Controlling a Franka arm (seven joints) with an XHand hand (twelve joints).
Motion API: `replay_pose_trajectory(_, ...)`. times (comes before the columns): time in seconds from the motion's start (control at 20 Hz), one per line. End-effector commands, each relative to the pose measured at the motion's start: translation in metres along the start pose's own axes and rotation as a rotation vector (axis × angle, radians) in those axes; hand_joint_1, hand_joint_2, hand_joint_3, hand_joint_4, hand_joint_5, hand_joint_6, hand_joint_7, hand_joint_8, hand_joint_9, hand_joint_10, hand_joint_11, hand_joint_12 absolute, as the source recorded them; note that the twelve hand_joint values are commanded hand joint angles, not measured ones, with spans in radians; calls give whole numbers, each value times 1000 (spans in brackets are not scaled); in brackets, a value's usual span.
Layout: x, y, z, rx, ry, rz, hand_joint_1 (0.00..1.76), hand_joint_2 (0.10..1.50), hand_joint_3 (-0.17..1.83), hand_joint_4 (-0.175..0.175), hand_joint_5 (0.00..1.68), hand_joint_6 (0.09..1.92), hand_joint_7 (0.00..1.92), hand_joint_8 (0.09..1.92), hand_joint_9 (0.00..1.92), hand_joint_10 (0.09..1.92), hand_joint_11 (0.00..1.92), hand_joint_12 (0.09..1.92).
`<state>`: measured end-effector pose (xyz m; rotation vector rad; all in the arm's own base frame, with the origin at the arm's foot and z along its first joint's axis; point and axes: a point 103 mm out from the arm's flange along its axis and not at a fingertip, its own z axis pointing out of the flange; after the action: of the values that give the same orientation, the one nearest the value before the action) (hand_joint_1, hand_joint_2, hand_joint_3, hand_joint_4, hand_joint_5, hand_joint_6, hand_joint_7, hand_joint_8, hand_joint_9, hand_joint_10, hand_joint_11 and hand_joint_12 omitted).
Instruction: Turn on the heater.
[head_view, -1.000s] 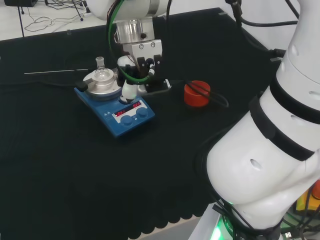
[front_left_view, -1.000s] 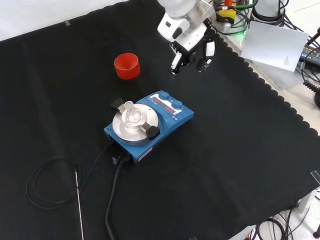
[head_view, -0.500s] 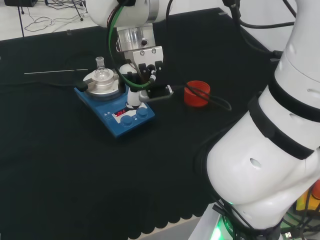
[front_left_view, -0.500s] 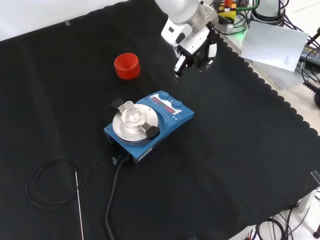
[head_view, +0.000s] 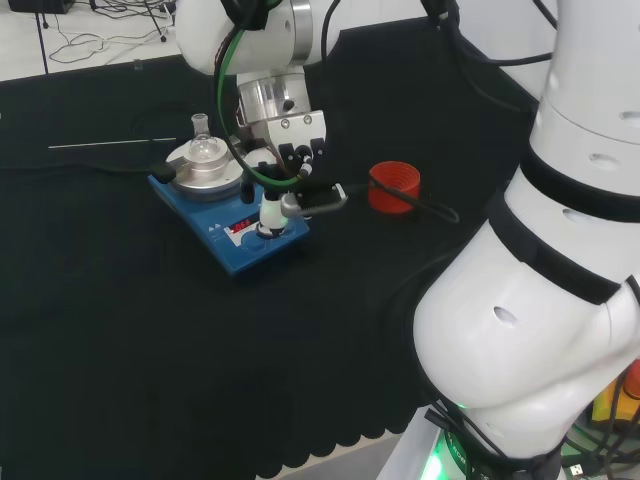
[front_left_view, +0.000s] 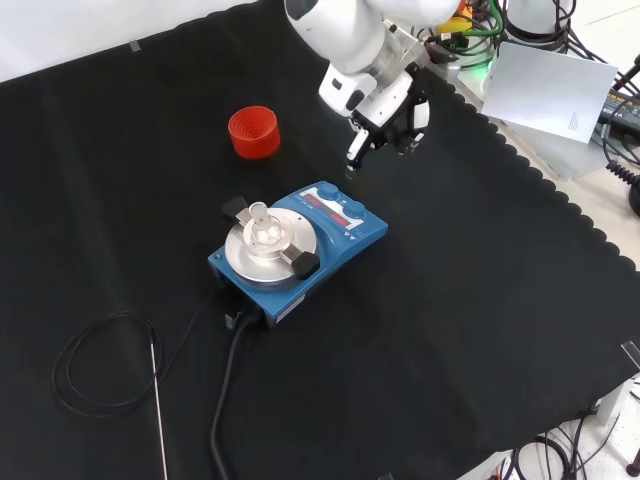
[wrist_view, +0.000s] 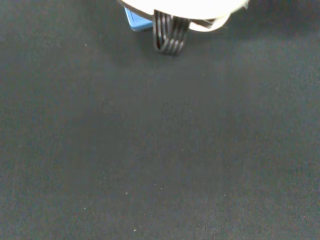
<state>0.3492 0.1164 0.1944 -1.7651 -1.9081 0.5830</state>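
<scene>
The robot hand (front_left_view: 385, 115) hangs above the counter (front_left_view: 480, 300) at about one o'clock from the heater (front_left_view: 300, 245) in the front view, one finger (front_left_view: 352, 158) pointing down near the heater's knobs; the rest look curled and grip nothing, though they are hard to make out. In the head view the fingertip (head_view: 270, 212) overlaps the knobs, and contact is hard to judge. The heater is a blue slab with a round metal plate, a small clear flask (front_left_view: 262, 228) on it, red display unreadable. A red ribbed ring (front_left_view: 253, 132) sits at eleven o'clock. A black cable (front_left_view: 110, 370) trails off.
</scene>
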Motion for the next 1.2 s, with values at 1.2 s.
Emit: replay_pose_trajectory(1.2, -16, 33, 35, 92, 20, -2, 1379, 741, 836, -27, 237, 533, 1393, 1412, 1548, 1328, 1202, 1183)
